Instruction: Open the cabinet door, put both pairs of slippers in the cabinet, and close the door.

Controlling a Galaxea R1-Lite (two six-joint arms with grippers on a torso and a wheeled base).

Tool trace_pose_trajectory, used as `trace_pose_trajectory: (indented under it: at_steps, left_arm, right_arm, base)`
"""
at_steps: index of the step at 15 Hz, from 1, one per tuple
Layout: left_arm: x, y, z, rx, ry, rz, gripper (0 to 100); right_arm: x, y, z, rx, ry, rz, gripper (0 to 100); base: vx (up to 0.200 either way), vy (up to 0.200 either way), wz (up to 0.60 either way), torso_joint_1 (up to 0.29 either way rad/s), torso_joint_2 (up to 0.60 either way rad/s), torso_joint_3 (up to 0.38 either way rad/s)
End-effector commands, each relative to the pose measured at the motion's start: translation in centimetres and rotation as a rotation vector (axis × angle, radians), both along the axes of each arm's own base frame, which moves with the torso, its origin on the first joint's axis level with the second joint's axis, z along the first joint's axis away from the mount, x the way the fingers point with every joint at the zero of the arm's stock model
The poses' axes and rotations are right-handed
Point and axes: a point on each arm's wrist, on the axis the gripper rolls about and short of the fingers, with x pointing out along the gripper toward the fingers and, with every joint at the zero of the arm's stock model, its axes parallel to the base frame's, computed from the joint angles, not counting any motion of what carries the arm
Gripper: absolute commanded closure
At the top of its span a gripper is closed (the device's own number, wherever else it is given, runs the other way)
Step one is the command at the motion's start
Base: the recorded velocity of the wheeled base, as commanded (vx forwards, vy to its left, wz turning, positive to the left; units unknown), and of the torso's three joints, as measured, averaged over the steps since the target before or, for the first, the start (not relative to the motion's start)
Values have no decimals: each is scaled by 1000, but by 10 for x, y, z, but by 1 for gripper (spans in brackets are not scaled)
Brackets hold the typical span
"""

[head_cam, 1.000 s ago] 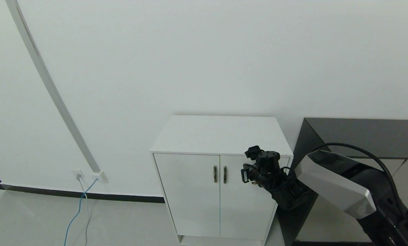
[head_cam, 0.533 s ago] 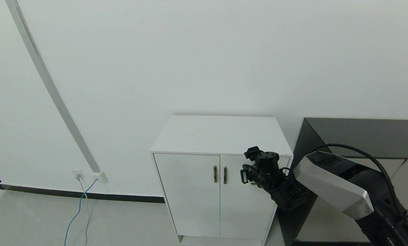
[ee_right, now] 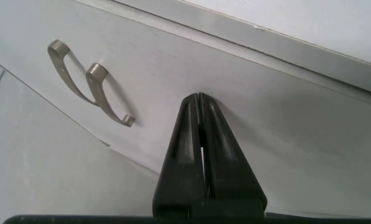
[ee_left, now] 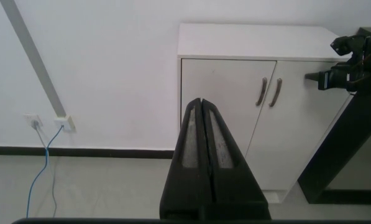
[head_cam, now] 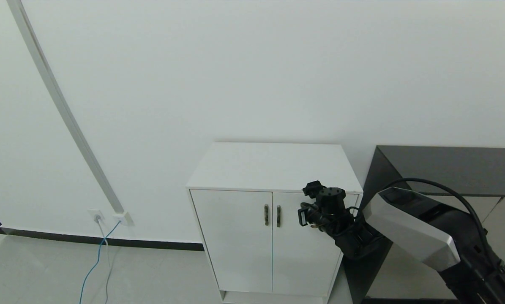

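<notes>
The cabinet (head_cam: 273, 166) is set against the wall (head_cam: 252, 76), both doors shut, its two handles (head_cam: 272, 215) paired at the middle. The right gripper (ee_right: 201, 101) is held closed near the right door, beside the handles. The left gripper (ee_left: 201, 104) is likewise closed, well back from the cabinet.

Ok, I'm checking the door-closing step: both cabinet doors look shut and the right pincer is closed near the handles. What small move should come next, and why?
Probably keep the right pincer closed and ease it away from the right door's handle. Its fingers are pressed together, it hangs just beside that handle, and the door is shut.
</notes>
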Motion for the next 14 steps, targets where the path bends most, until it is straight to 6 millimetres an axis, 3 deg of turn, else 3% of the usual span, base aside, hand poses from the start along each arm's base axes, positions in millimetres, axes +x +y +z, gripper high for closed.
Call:
trace_pose_trajectory:
  at_steps: [1,12,14]
  left_arm:
    - [0,0,0,-1,1,0,100]
    - [0,0,0,-1,1,0,100]
    - [0,0,0,1,0,0,100]
  right_arm:
    - [1,0,-2,-2,1,-2,100]
    - [-1,-1,-1,-4,3,-1,100]
    - [-10,-2,11,2,4,4,100]
  base:
    - [0,0,0,0,0,0]
    - [0,0,0,0,0,0]
    - [0,0,0,0,0,0]
